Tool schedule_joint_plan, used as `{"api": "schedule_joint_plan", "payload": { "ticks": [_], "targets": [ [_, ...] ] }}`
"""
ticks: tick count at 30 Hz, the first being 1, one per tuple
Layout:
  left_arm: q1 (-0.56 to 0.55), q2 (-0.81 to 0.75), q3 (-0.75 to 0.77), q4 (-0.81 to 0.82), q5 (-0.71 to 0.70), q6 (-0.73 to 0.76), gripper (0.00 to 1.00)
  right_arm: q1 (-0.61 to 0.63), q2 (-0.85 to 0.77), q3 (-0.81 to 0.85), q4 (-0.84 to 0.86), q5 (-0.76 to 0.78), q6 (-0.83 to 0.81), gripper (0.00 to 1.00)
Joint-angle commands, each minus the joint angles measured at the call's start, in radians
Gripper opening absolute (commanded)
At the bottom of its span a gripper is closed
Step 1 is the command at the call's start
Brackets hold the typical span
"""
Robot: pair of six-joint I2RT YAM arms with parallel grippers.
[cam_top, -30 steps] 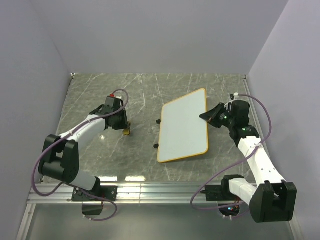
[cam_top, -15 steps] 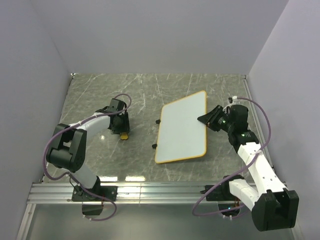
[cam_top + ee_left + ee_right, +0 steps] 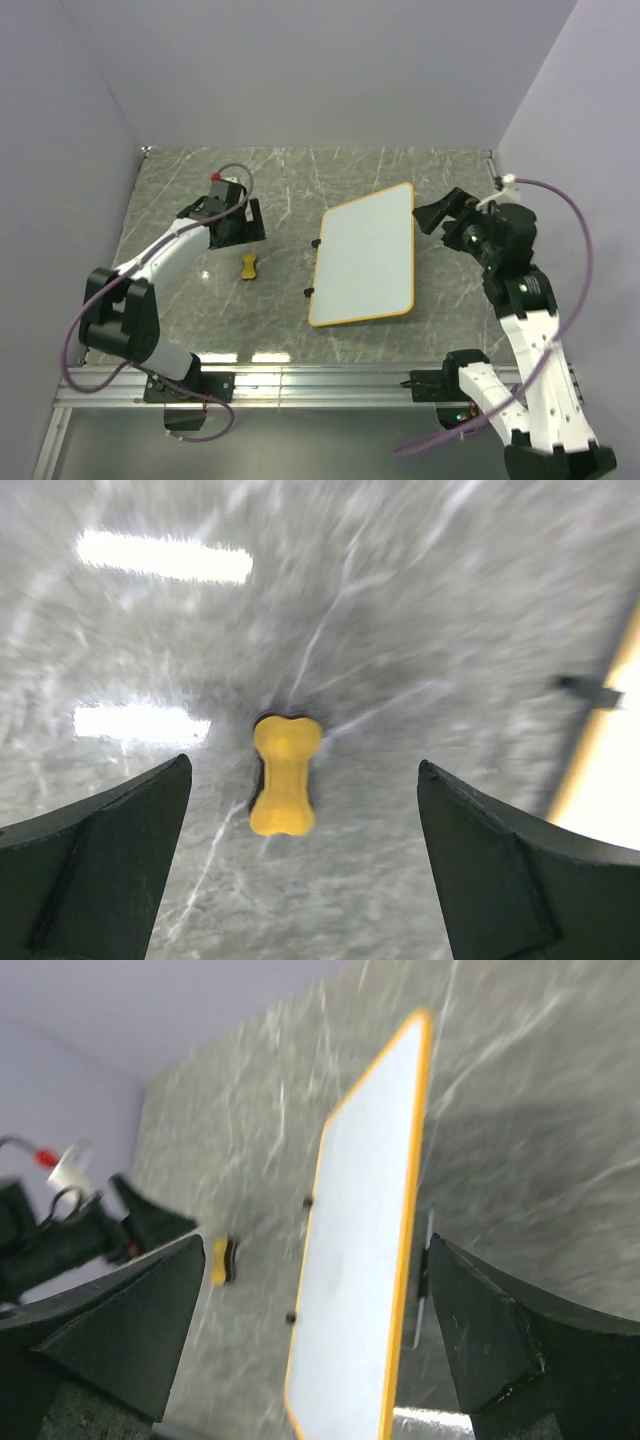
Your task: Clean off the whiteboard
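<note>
Left fingers (image 3: 100, 865) stand wide apart and hold nothing, with the yellow bone-shaped eraser (image 3: 285, 775) lying on the desk between them in the left wrist view. Right fingers (image 3: 510, 1340) are also spread wide and hold nothing, hanging near the board's right long edge without touching it.

On the grey marbled desk (image 3: 300, 180), the whiteboard (image 3: 365, 262) stands propped at a slant just to the 3 o'clock side of the middle. Its face is plain white inside an orange-yellow frame, and its long sides run roughly from 12 to 6 o'clock. From the board's centre the right fingers sit at 2 o'clock. The eraser lies at 9 o'clock from the board, apart from it, with the left fingers at 11 o'clock from the eraser. Two small black clips (image 3: 317, 242) stick out of the board's 9 o'clock edge.
</note>
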Motion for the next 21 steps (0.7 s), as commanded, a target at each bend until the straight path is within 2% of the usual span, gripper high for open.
{"api": "schedule_joint_plan", "payload": {
  "ticks": [1, 4, 6, 8, 11, 14, 21],
  "targets": [
    [0.002, -0.122, 0.058, -0.012, -0.03, -0.019, 1.0, 0.005, -0.123, 0.053, -0.138, 0.234, -0.059, 1.0],
    [0.002, -0.237, 0.028, 0.013, -0.091, -0.024, 0.99, 0.005, -0.218, -0.047, -0.165, 0.335, -0.04, 1.0],
    [0.002, -0.366, -0.043, 0.052, -0.145, -0.035, 1.0, 0.007, -0.279, -0.158, -0.169, 0.418, -0.001, 1.0],
    [0.002, -0.492, -0.127, 0.109, -0.261, -0.024, 0.99, 0.007, -0.361, -0.21, -0.181, 0.423, 0.009, 1.0],
    [0.002, -0.503, -0.167, 0.093, -0.419, 0.039, 1.0, 0.005, -0.421, -0.245, -0.221, 0.472, 0.064, 1.0],
    [0.002, -0.57, -0.25, 0.16, -0.428, 0.106, 1.0, 0.005, -0.453, -0.259, -0.203, 0.455, 0.066, 1.0],
    [0.002, -0.629, -0.294, 0.226, -0.386, 0.085, 1.0, 0.005, -0.38, -0.234, -0.155, 0.449, 0.041, 1.0]
  ]
}}
